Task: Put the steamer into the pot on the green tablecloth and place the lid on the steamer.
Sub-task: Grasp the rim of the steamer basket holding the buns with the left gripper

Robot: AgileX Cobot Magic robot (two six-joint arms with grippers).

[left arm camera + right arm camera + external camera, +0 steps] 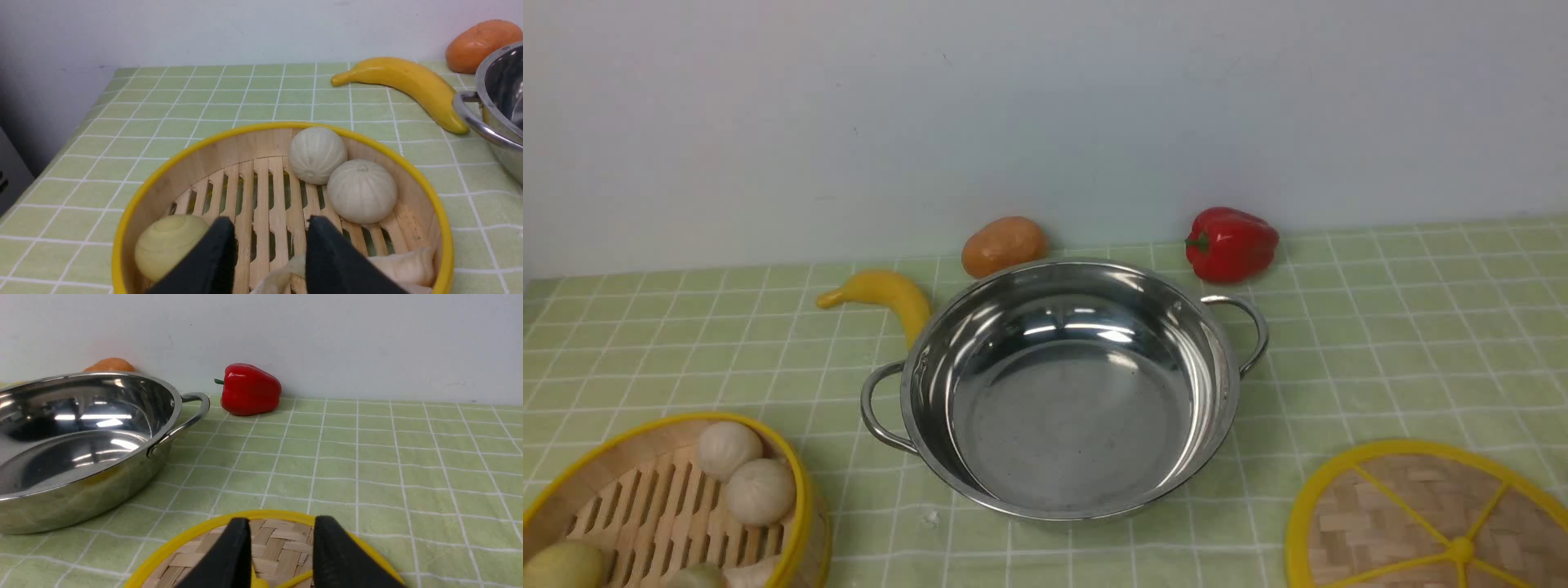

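The steamer (613, 469) sits lower left in the front view, just left of the empty pot (1066, 408) — the left gripper (267, 249), fingers parted and holding nothing, is short of it, pointing towards it.

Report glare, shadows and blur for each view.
Front view: white glare streaks inside the pot, only soft shadows on the cloth, steamer and lid cut by the frame edge. Left wrist view: even light, buns sharp, no glare. Right wrist view: light streaks mirrored in the pot, small highlight on the pepper.
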